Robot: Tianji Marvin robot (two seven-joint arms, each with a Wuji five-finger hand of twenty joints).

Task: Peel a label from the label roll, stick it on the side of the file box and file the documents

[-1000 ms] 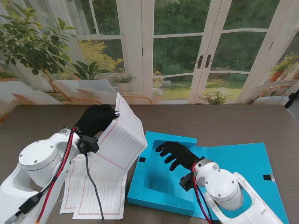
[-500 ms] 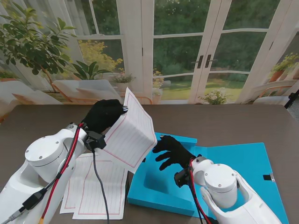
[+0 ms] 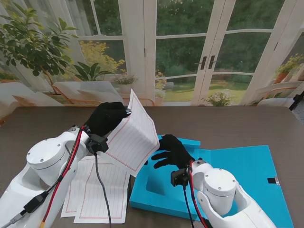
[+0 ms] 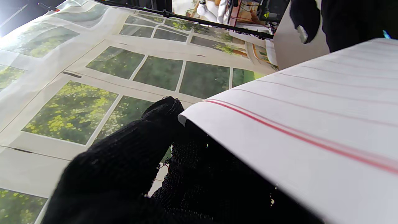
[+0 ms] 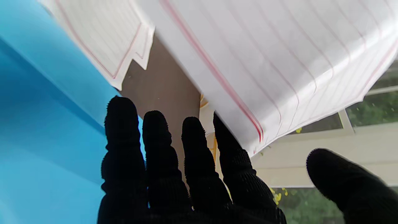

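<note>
The left hand [image 3: 108,118] pinches a lined sheet [image 3: 133,137] beside the file box [image 3: 166,190], over which the right hand [image 3: 172,151] hangs spread.

The left hand [image 3: 108,117] and the right hand [image 3: 172,150] wore black knitted cloth gloves that looked rough and matt. The lifted sheet [image 3: 134,135] was thin white paper with red lines. The file box [image 3: 164,190] looked like smooth blue plastic. The table [image 3: 228,124] was dark brown wood with fine grain.
</note>
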